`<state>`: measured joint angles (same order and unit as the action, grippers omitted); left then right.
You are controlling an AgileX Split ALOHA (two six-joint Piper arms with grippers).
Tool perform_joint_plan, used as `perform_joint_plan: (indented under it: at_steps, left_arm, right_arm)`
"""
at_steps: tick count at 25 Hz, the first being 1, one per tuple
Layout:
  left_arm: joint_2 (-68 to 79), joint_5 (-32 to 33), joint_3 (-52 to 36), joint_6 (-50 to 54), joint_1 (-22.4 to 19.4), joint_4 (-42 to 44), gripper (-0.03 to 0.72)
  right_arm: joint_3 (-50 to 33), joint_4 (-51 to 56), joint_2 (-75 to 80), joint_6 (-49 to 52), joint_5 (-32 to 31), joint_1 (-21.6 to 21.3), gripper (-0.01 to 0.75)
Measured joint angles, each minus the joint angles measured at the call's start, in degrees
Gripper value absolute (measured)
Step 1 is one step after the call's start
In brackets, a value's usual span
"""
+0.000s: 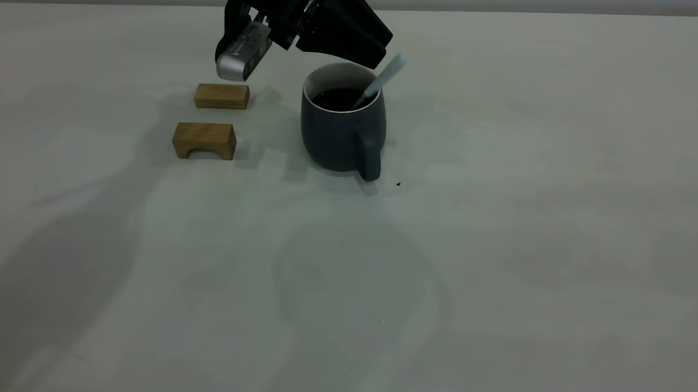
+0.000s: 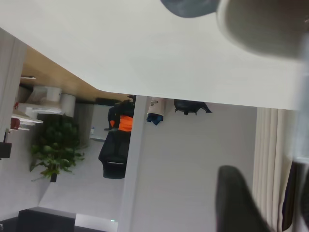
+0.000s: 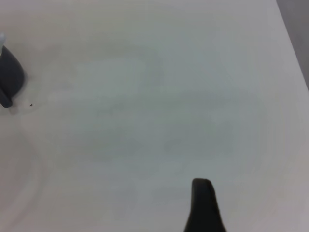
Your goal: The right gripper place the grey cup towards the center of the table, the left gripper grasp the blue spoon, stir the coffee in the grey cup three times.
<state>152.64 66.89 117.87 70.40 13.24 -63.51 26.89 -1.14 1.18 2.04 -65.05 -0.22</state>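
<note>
Spoon [image 1: 383,79] leans in grey cup [image 1: 343,122]; left pincer [image 1: 355,52] above, grip state unclear.

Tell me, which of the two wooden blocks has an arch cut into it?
The nearer block, the one farther from the gripper overhead, has an arch cut in its underside. The block behind it is a plain rectangle. Both lie left of the cup.

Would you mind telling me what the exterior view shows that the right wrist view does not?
Only the exterior view shows the two wooden blocks, the coffee, most of the blue spoon leaning in the cup, and the left end effector above the cup. Only the right wrist view shows part of one of the right end effector's fingers. Both show the grey cup, the dark speck beside it, and the table.
</note>
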Motion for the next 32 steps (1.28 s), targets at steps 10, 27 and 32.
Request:
perform_joint_plan:
  at_steps: [10, 27, 32]
  left_arm:
    - [-7.24, 0.0, 5.94, 0.35, 0.4, 23.45, 0.556]
    - [-33.52, 0.0, 4.3, -38.19, 1.56, 45.67, 0.557]
    - [-43.15, 0.0, -3.55, -57.97, 2.15, 47.67, 0.557]
  right_arm:
    - [0.0, 0.0, 0.0, -0.06, 0.0, 0.0, 0.587]
    - [0.0, 0.0, -0.01, 0.0, 0.0, 0.0, 0.587]
    - [0.0, 0.0, -0.01, 0.0, 0.0, 0.0, 0.587]
